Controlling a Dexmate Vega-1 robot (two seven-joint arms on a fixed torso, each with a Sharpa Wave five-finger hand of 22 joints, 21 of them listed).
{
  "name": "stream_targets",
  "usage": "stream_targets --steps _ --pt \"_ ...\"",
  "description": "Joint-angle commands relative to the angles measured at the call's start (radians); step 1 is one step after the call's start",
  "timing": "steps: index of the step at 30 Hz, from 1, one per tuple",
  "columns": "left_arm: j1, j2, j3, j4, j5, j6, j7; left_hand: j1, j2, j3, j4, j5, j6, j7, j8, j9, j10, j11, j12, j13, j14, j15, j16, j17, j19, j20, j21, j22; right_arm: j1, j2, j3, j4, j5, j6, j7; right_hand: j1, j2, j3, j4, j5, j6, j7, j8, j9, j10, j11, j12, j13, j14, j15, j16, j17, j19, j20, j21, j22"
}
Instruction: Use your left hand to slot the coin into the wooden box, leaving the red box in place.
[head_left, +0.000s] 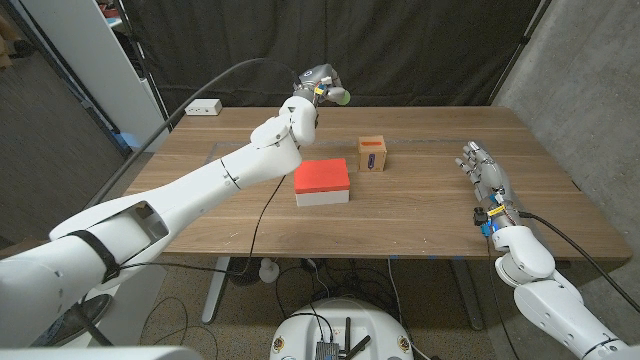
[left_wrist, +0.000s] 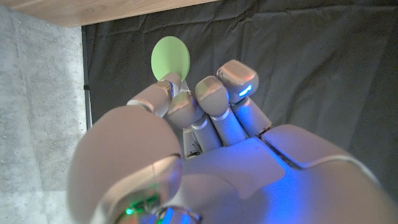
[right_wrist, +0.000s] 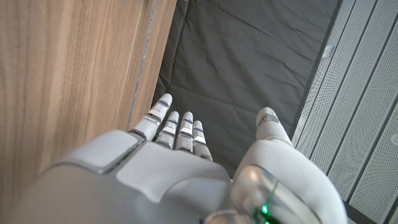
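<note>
My left hand (head_left: 318, 84) is raised above the table's far side and pinches a pale green coin (head_left: 341, 96) at its fingertips. In the left wrist view the round coin (left_wrist: 171, 56) stands up from the curled fingers (left_wrist: 205, 99) of that hand (left_wrist: 211, 155). The small wooden box (head_left: 372, 153) stands mid-table, with a dark slot mark on its front. The red box (head_left: 322, 176) with white sides lies just left of it. My right hand (head_left: 486, 178) stands at the table's right with fingers apart, holding nothing; the right wrist view shows it (right_wrist: 186, 162) beside the table edge.
A white power strip (head_left: 203, 107) with its cable lies at the far left corner of the wooden table (head_left: 430, 215). A black curtain hangs behind the table. A grey wall stands at the right.
</note>
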Motion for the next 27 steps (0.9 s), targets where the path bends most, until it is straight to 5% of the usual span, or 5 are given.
stream_targets --steps 1,27 --pt "-0.051 -0.055 0.087 0.071 0.174 0.008 -0.101 0.012 0.000 -0.008 0.000 0.005 0.148 0.040 0.009 0.006 0.004 0.001 -0.001 0.001 0.003 0.001 0.003 0.005 -0.001 -0.054 0.005 0.003 -0.009 0.005 0.007 0.002 0.003 0.007 -0.003 0.006 0.001 0.004 0.006 0.006 0.006 0.005 0.000 0.005 0.010 0.001 0.003 0.004 0.004 -0.002 0.004 0.001 0.009 -0.001 0.001 0.003" --pt "-0.049 -0.208 0.125 0.222 0.270 0.067 -0.191 0.015 -0.004 -0.008 0.001 0.008 0.163 0.042 -0.004 -0.002 0.001 0.001 0.003 0.011 0.001 0.000 0.001 0.005 -0.002 -0.054 0.004 0.003 -0.023 0.010 0.022 0.012 0.015 0.020 0.005 0.008 0.001 0.003 0.006 0.006 0.007 0.006 -0.001 0.005 0.011 0.001 0.002 0.004 0.004 -0.002 0.004 0.001 0.010 0.000 0.001 0.003"
